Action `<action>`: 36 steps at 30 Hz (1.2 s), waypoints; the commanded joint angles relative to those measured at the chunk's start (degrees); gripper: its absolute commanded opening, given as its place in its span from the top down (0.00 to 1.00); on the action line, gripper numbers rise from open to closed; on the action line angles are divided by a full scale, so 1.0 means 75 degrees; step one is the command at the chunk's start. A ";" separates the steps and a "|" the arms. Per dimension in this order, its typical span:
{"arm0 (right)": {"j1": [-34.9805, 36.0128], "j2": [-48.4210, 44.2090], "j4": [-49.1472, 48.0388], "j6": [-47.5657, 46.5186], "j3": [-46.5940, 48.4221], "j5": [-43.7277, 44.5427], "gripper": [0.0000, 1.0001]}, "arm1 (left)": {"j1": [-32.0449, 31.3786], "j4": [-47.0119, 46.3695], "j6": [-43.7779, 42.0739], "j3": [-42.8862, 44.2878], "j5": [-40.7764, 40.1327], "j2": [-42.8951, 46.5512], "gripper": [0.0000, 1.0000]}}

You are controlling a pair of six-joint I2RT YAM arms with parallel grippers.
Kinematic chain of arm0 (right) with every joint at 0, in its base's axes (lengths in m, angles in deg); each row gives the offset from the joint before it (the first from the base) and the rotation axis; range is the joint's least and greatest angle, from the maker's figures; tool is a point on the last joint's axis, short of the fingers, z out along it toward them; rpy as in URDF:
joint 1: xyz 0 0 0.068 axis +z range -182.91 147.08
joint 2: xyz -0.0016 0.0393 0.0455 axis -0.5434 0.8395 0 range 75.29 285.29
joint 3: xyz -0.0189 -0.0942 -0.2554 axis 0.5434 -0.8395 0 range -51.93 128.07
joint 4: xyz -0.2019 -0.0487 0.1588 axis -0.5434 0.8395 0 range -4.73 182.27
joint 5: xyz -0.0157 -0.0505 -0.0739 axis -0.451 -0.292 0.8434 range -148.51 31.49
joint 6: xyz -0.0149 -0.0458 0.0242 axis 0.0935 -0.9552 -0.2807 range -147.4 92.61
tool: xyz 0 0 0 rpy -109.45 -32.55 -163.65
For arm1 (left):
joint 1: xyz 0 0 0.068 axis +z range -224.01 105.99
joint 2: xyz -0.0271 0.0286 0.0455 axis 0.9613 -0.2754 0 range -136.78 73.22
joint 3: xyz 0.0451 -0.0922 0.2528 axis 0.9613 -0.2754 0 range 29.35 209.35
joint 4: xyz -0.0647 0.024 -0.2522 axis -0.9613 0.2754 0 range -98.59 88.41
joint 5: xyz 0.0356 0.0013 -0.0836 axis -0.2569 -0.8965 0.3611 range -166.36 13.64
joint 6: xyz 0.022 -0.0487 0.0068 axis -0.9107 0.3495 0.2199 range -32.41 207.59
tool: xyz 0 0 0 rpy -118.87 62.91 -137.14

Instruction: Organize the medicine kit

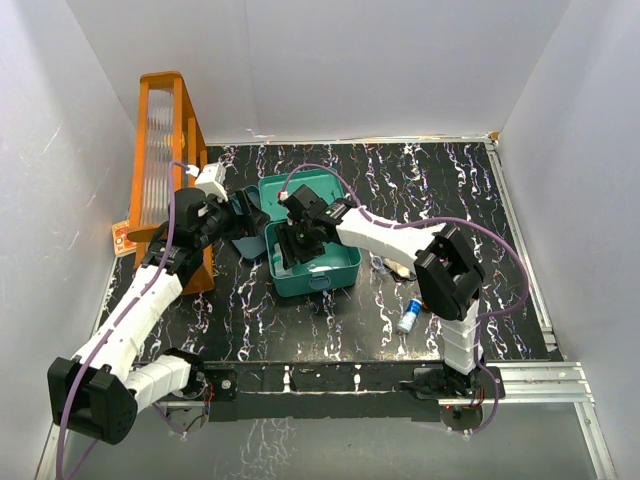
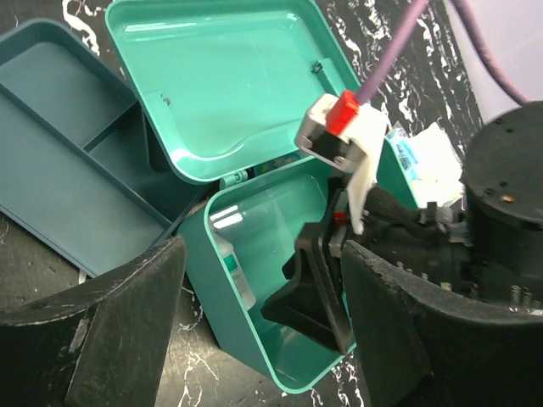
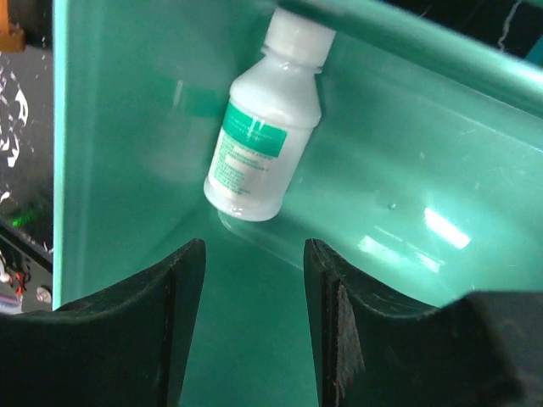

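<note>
right gripper (image 3: 253,254) hangs spread and empty inside the medicine kit (image 1: 318,284), mid-table, lid (image 2: 221,76) flung back; left gripper (image 2: 263,297) gapes empty alongside. kit looks light, stiff, slick plastic, best pinched at a wall rim. white bottle (image 3: 254,144) inside may roll.

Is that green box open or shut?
Open. The medicine kit has its lid swung back, and a white bottle lies inside.

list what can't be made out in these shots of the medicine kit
- top view: floor of the medicine kit, covered by the right arm
- right wrist view: label print on the white bottle, blurred; its cap top, hidden by the kit's rim
- top view: small items right of the kit, too small to name
</note>
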 commanded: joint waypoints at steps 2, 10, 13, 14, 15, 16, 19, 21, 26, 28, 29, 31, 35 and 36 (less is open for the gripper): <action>0.0003 0.0136 -0.0124 0.0655 0.0545 0.0830 0.52 | 0.0038 -0.0299 -0.0203 -0.0097 0.0104 0.0445 0.28; 0.0002 0.0188 -0.0813 0.0772 0.0265 0.0899 0.45 | 0.0038 -0.0015 -0.0314 0.0056 -0.0101 0.0436 0.25; 0.0022 0.0169 -0.1308 0.0711 0.0056 0.0991 0.47 | 0.0033 -0.0060 -0.0286 0.0051 -0.0125 0.0415 0.25; 0.0032 0.0146 -0.1505 0.0691 -0.0035 0.1047 0.47 | 0.0039 -0.0068 -0.0275 0.0049 -0.0124 0.0403 0.25; 0.0046 0.0129 -0.1704 0.0682 -0.0138 0.1132 0.48 | 0.0039 -0.0079 -0.0272 0.0052 -0.0124 0.0384 0.26; 0.0052 0.0116 -0.1867 0.0677 -0.0232 0.1201 0.48 | 0.0040 -0.0079 -0.0279 0.0053 -0.0124 0.0355 0.26; 0.0071 0.0116 -0.2315 0.0688 -0.0493 0.1368 0.52 | 0.0038 -0.0108 -0.0303 0.0105 -0.0134 0.0285 0.26; 0.0082 0.0137 -0.2480 0.0691 -0.0609 0.1444 0.56 | 0.0033 -0.0112 -0.0323 0.0152 -0.0125 0.0209 0.27; 0.0189 0.0135 -0.2987 0.0276 -0.1016 0.1115 0.67 | 0.0032 0.0041 -0.0469 0.0376 -0.0026 0.0018 0.34; 0.0212 0.0167 -0.3087 0.0228 -0.1104 0.0839 0.68 | 0.0033 0.0109 -0.0535 0.0436 -0.0090 0.0013 0.34; 0.0213 0.0175 -0.3140 0.0200 -0.1133 0.0722 0.69 | 0.0039 0.0113 -0.0556 0.0438 -0.0117 0.0016 0.34; 0.0219 0.0182 -0.3243 0.0173 -0.1161 0.0649 0.70 | 0.0040 0.0102 -0.0576 0.0427 -0.0146 0.0018 0.34; 0.0213 0.0104 -0.3233 0.0254 -0.1064 0.1043 0.69 | 0.0031 0.0057 -0.0554 0.0452 -0.0137 -0.0008 0.33; 0.0214 0.0041 -0.3204 0.0290 -0.1045 0.1164 0.69 | 0.0037 0.0038 -0.0553 0.0480 -0.0136 -0.0023 0.33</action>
